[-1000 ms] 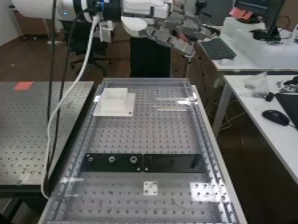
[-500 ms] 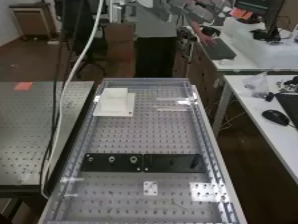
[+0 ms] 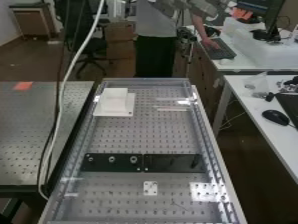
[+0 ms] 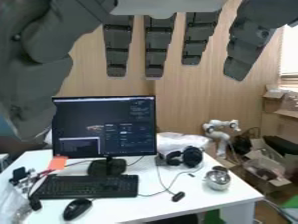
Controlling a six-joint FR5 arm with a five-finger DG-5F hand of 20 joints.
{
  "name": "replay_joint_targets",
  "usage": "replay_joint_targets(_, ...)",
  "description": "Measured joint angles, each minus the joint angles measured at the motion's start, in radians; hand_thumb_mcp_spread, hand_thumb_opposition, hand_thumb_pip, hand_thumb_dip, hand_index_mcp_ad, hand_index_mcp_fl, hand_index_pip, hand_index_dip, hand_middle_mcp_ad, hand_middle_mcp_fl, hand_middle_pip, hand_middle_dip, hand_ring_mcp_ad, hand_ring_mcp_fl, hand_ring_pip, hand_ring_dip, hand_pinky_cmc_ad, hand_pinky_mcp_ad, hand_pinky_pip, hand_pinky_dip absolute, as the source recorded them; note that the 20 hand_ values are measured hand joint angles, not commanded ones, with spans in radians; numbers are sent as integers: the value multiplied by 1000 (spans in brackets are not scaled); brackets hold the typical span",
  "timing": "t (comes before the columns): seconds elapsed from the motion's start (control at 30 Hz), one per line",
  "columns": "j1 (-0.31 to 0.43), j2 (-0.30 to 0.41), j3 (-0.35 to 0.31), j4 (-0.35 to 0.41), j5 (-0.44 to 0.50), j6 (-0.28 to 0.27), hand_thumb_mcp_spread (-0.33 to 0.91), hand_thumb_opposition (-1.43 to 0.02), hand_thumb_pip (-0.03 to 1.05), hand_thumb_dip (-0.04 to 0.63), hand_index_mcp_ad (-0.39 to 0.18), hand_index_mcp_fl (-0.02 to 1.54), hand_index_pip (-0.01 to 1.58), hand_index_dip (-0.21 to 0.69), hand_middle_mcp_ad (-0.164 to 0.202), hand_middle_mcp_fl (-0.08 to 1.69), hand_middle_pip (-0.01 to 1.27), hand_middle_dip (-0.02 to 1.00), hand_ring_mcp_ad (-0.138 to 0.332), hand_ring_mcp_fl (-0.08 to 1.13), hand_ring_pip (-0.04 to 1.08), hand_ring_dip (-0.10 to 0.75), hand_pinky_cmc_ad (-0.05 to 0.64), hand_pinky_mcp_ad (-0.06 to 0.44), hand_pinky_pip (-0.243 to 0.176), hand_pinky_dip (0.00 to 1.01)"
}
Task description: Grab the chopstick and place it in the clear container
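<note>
At the high view's top edge is the hand [image 3: 197,7], beyond the bench's far end and above it. In the wrist view the dark grey fingers of the hand [image 4: 157,47] hang straight and spread, with the thumb off to one side and nothing held between them. Thin pale strips [image 3: 172,109] lie near the bench's far right corner in the high view; they may be chopsticks, and a faint clear outline near them may be the container, but I cannot tell for certain.
A white block on a square base [image 3: 114,103] stands at the bench's far left. Black plates [image 3: 174,162] cross its middle, and clear rails [image 3: 211,150] edge it. A side desk [image 3: 249,107] stands to the right. The wrist view has a monitor [image 4: 104,126] on a desk.
The hand has risen toward the high view's top edge and slightly right, away from the bench. The white cable has shifted with the arm. The strips and block have stayed put.
</note>
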Motion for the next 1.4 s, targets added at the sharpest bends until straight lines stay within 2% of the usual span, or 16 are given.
replay_joint_targets(0.4,-3,-5,19,-24,7,1,141,-668,600,126,-187,239,51,337,3,138,119,347,120,3,106,195,496,354,-105,176)
replay_joint_targets(0.5,-4,-5,20,-24,2,0,141,-668,600,126,-201,239,51,337,-5,138,119,351,113,3,106,195,496,354,-105,176)
replay_joint_targets(0.57,-5,-7,21,-21,7,0,141,-668,600,126,-187,239,51,339,3,138,119,347,120,3,106,195,496,354,-105,176)
replay_joint_targets(0.67,-5,-7,21,-16,4,0,141,-668,600,126,-199,239,51,335,-2,138,119,351,113,3,106,195,496,354,-105,176)
replay_joint_targets(1.4,-7,-8,18,-7,-3,1,141,-665,606,126,-187,239,51,335,0,138,119,346,115,3,106,195,496,354,-105,176)
